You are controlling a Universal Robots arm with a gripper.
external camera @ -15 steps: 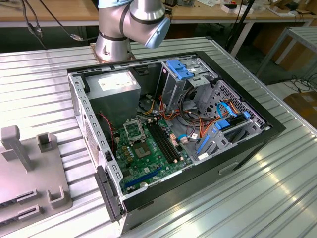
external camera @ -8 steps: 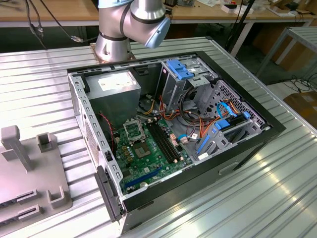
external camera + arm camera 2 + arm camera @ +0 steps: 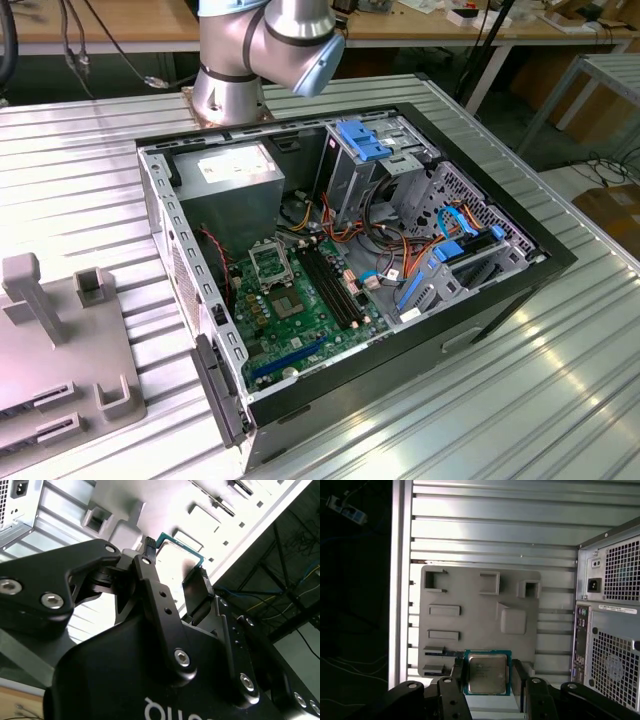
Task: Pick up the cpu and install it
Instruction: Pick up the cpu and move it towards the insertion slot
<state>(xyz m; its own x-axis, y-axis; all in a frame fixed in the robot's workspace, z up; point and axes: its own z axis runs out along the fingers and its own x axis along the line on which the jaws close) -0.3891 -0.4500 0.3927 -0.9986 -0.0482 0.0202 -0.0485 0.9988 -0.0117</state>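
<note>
- Fingers (image 3: 459, 674): two black metal fingers are closed narrow on the cpu (image 3: 487, 673), one against each of two opposite edges. It is a small, flat, square chip with a silver-grey metal face and a green border.
- In the second wrist view, the same fingers (image 3: 148, 565) clamp the cpu (image 3: 179, 554) at their tips. The chip sits level between them, with its green corner showing above the pads.
- Cpu position: it is carried in the grasp, lifted off every surface. In the first wrist view it appears in front of the near edge of the flat grey plastic fixture plate (image 3: 470, 600).
- Fixture plate: it has moulded pockets and raised blocks and lies on the ribbed aluminium tabletop (image 3: 495, 530). In the first wrist view it is just beside the rear panel of the open black-and-silver desktop computer case (image 3: 612, 605).
- Exterior view: the case (image 3: 500, 275) lies on its side with the green motherboard (image 3: 300, 320) exposed. The silver-framed square socket (image 3: 270, 262) is on the board, near the grey metal power supply box (image 3: 235, 180).
- The silver robot arm (image 3: 260, 50) rises from its base behind the case.
</note>
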